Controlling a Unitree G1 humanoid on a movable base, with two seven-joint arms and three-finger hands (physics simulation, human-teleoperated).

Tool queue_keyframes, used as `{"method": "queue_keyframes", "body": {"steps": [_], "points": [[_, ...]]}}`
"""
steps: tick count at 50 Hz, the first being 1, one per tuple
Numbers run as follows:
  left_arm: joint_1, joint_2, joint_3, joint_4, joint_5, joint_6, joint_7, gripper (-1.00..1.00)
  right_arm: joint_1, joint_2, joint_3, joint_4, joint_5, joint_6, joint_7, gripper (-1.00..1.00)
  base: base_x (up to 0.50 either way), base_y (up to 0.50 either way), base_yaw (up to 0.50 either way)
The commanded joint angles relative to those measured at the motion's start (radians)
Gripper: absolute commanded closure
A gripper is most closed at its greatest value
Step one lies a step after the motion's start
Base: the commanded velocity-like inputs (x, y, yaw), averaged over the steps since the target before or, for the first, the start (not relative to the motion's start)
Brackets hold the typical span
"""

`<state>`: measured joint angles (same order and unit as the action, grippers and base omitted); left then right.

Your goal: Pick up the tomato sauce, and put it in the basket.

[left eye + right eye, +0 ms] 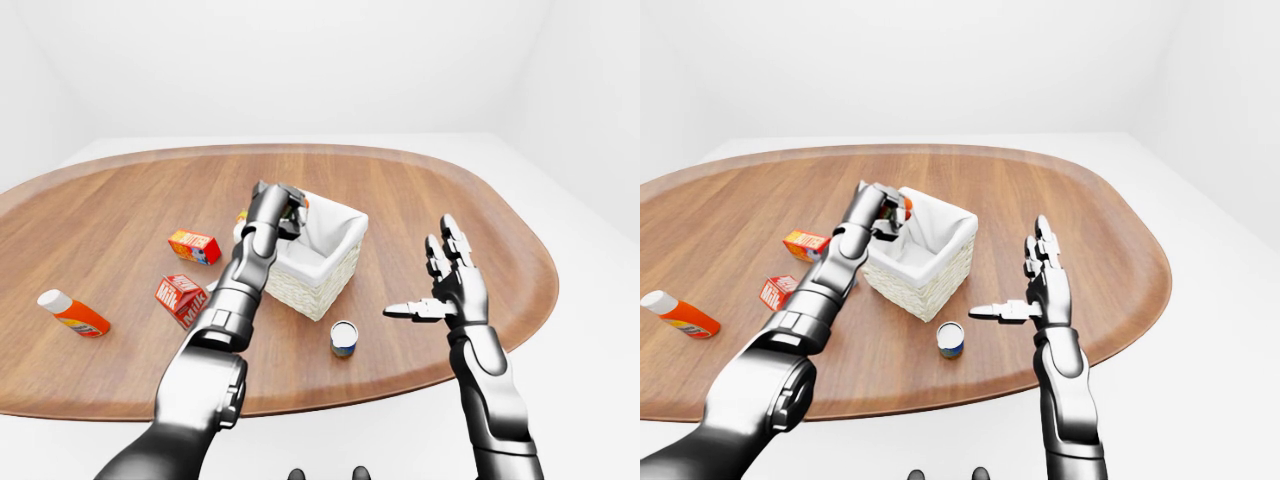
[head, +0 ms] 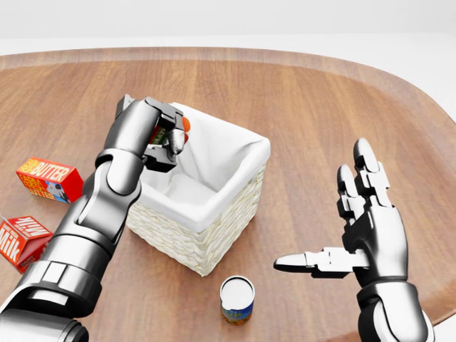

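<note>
The white-lined wicker basket (image 2: 237,187) stands in the middle of the wooden table (image 2: 320,100). My left hand (image 2: 168,140) is above the basket's left rim, fingers shut on the tomato sauce (image 2: 184,125). Only its red-orange end and a bit of dark label show between the fingers. The hand hides the rest. My right hand (image 2: 335,221) is open and empty, fingers spread and thumb pointing left. It hovers over the table to the right of the basket.
A small can (image 2: 236,299) stands just below the basket in the head view. A butter box (image 2: 48,178) and a milk carton (image 2: 21,239) lie left of the basket. An orange bottle (image 1: 75,313) lies at the far left. The table's near edge runs close below the can.
</note>
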<state>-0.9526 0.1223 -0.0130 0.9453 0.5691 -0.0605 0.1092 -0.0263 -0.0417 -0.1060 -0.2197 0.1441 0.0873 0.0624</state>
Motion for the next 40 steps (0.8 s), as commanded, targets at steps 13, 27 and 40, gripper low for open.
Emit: {"method": "queue_keyframes", "body": {"steps": [13, 27, 40], "points": [[-0.032, -0.011, -0.003, 0.097, 0.028, -0.023, 0.017, 1.00, 0.004, 0.000, -0.002, -0.016, 0.003, 0.000, 0.000, -1.00, 0.00, 0.00, 0.00], [-0.029, -0.013, -0.004, 0.104, 0.030, -0.024, 0.021, 1.00, 0.005, 0.001, -0.001, -0.008, 0.003, 0.000, 0.001, -1.00, 0.00, 0.00, 0.00], [-0.031, -0.014, -0.002, 0.120, 0.028, -0.027, 0.026, 1.00, 0.004, 0.001, -0.001, -0.004, 0.002, 0.000, 0.001, -1.00, 0.00, 0.00, 0.00]]}}
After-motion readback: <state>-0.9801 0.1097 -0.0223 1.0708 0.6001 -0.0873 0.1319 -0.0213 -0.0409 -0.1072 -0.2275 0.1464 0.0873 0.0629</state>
